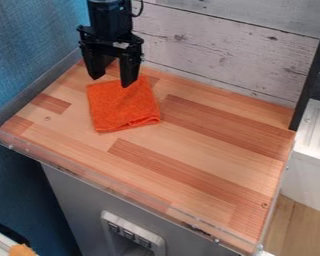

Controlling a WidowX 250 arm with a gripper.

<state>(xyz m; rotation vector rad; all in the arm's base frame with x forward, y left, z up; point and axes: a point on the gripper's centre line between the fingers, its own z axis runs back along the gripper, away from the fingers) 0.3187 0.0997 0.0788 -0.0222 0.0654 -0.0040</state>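
And the two fingers stand wide apart here, a broad gap between them, nothing pinched in it, as the black two-finger gripper [112,81] hangs tips-down over the far left part of the table. Right beneath and in front of it lies the bright orange fabric cloth [122,106], spread nearly flat in a rough square, its near edge rumpled into a small fold towards the right corner. One fingertip comes down over the cloth's far edge, the other sits just beyond its far left corner; whether either one touches the fabric, I cannot tell from this angle. Under it all, the striped wooden tabletop [203,132], light planks broken up by redder blocks, with a low clear plastic rim [116,181] running along the near side. Behind, there's the whitewashed wooden plank wall [216,47], and over on the left the textured blue wall [29,50]. At the right, a slim black upright post [312,72] rises at the table's far corner, with a ribbed white surface [317,131] just beyond. Down below the near edge we have a smooth grey panel [79,200], and set in it, a white plastic switch unit [156,245] with dark buttons.
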